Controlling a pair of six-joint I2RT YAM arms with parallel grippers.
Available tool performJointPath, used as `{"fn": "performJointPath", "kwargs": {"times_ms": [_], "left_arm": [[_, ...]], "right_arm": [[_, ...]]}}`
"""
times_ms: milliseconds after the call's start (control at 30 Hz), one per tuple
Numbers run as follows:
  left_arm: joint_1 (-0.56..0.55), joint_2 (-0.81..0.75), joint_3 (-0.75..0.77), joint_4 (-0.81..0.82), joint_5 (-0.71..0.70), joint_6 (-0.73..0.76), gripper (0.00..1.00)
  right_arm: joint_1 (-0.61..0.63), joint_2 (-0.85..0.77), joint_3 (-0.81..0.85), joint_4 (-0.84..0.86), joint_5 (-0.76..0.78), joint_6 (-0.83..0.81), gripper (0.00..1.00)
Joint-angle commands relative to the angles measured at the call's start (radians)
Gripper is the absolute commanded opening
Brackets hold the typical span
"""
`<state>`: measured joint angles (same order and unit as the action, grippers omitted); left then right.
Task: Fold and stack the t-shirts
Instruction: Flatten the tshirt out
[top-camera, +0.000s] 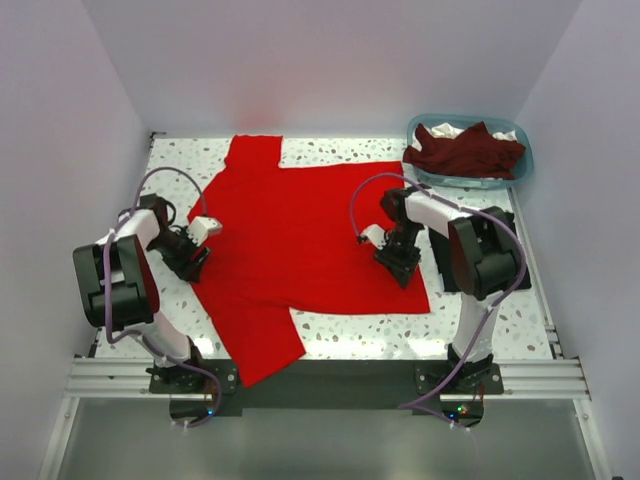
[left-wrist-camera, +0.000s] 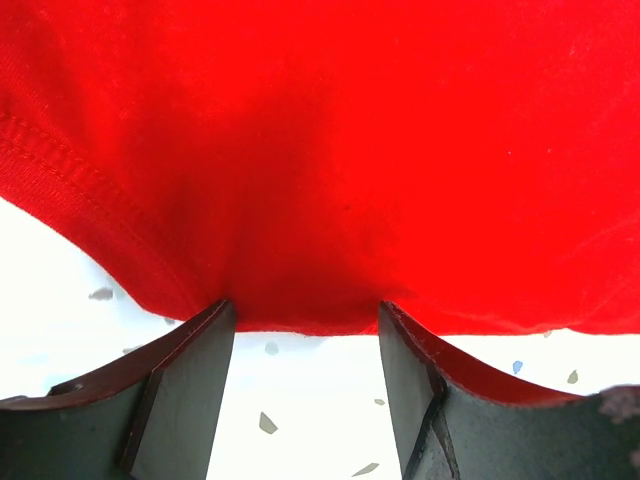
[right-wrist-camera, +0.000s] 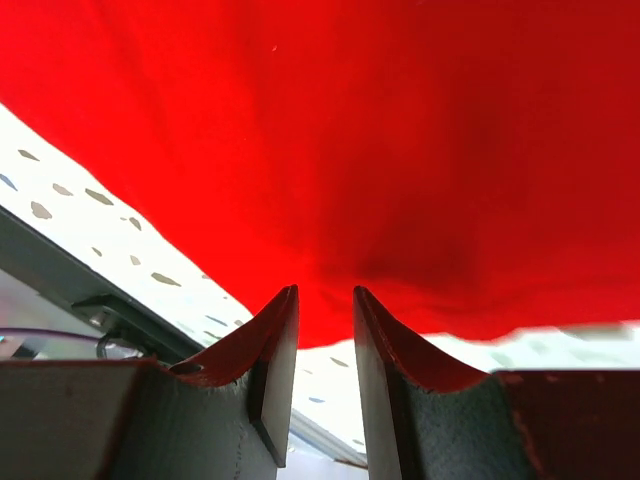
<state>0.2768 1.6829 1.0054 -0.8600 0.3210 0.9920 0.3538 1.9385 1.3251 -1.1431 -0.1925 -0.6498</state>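
The left claw (top-camera: 192, 258) (left-wrist-camera: 307, 305) is low on the table (top-camera: 480, 320), at the left edge of the red shirt (top-camera: 300, 240). Its jaws are wide apart. The shirt's sewn edge (left-wrist-camera: 90, 190) lies right at the tips, with bare table under the claw, and the cloth (left-wrist-camera: 330, 150) fills all the space in front of it. The red shirt lies flat and open between the two claws, with one sleeve far past them and one sleeve back by the arm bases. The right claw (top-camera: 400, 262) (right-wrist-camera: 325, 290) is at the shirt's right edge, near its lower corner. Its jaws are narrow, with only a thin gap. The cloth (right-wrist-camera: 400, 130) bunches up at the tips, but I cannot tell if it is pinched. Far behind the right claw, in the corner, a blue basket (top-camera: 527, 150) holds a maroon shirt (top-camera: 465, 152).
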Motion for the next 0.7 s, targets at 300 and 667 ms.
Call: {"fn": "performJointPath", "kwargs": {"times_ms": [300,667], "left_arm": [[0.091,-0.015,-0.054,-0.048,-0.083,0.103,0.65],[0.062,0.007,0.492,-0.124,0.355,-0.067,0.88]], "right_arm": [[0.063,-0.029,-0.080,0.014,-0.088,0.035,0.31],[-0.067,-0.014,0.503,0.055,-0.177,0.159,0.38]]}}
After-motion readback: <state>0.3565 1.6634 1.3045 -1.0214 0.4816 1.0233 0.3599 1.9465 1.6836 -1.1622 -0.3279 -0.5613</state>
